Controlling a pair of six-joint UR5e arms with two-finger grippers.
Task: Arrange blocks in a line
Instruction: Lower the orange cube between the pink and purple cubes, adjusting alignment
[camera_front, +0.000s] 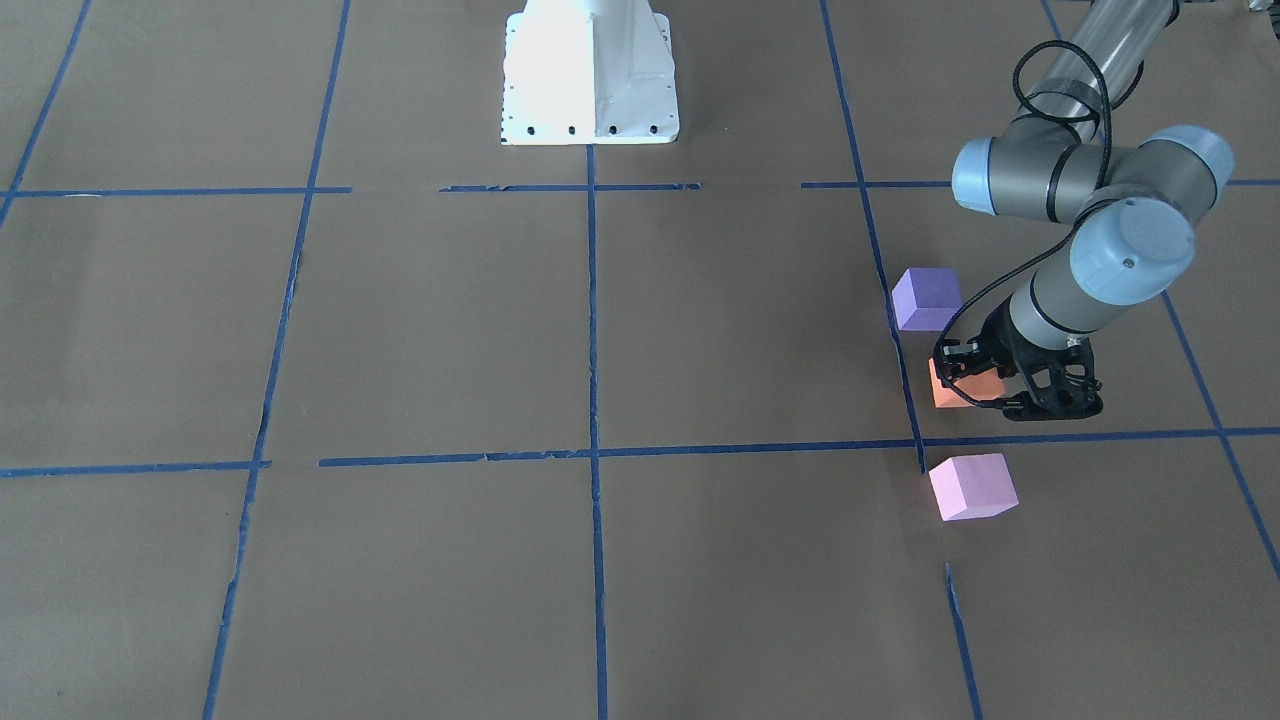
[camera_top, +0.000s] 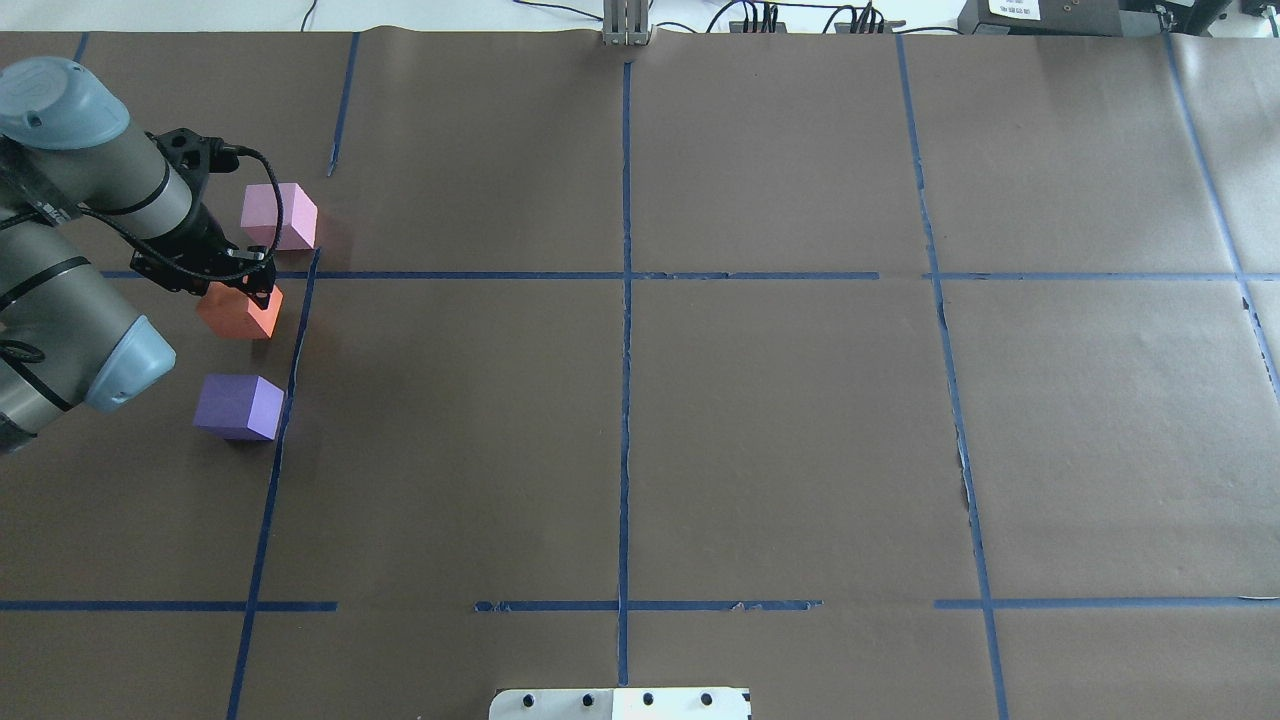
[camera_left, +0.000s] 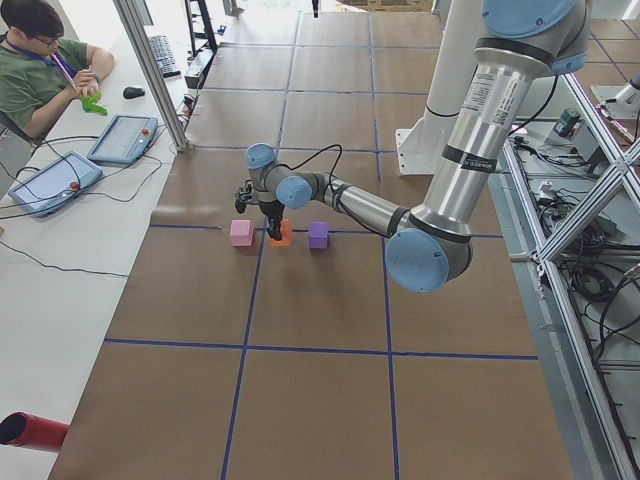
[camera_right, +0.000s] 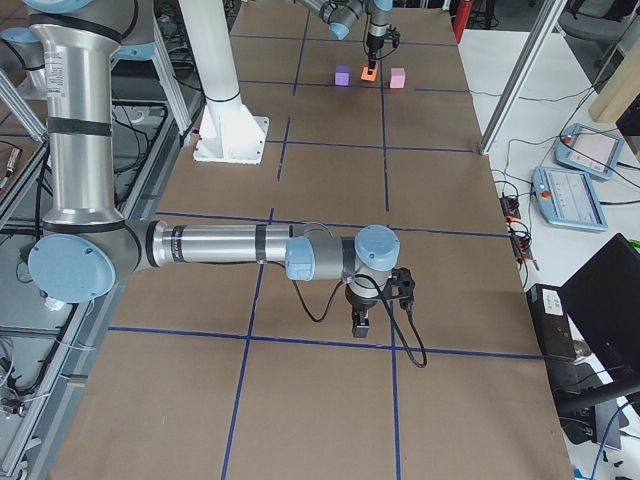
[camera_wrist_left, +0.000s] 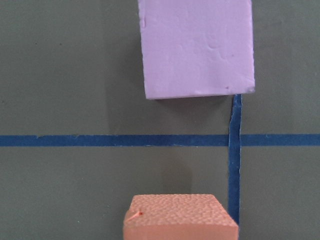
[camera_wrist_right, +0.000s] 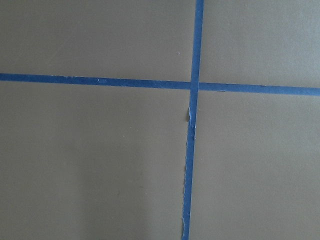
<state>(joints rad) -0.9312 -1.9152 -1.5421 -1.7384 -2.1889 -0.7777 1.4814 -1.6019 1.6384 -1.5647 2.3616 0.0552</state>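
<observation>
Three foam blocks are in a row near a blue tape line. The pink block (camera_front: 972, 487) (camera_top: 280, 215) is farthest from the robot, the orange block (camera_front: 955, 392) (camera_top: 235, 315) is in the middle, and the purple block (camera_front: 927, 298) (camera_top: 240, 405) is nearest. My left gripper (camera_front: 985, 385) (camera_top: 250, 288) points down with its fingers on either side of the orange block, which is held above the table. The left wrist view shows the orange block (camera_wrist_left: 180, 215) low and the pink block (camera_wrist_left: 197, 47) beyond a tape crossing. My right gripper (camera_right: 362, 322) shows only in the exterior right view, well above the paper; I cannot tell whether it is open.
Brown paper with a blue tape grid (camera_top: 625, 275) covers the table. The white robot base (camera_front: 590, 70) stands at the middle of the robot's edge. An operator (camera_left: 40, 60) sits by tablets off the table's far side. The right wrist view shows only a tape crossing (camera_wrist_right: 192, 85).
</observation>
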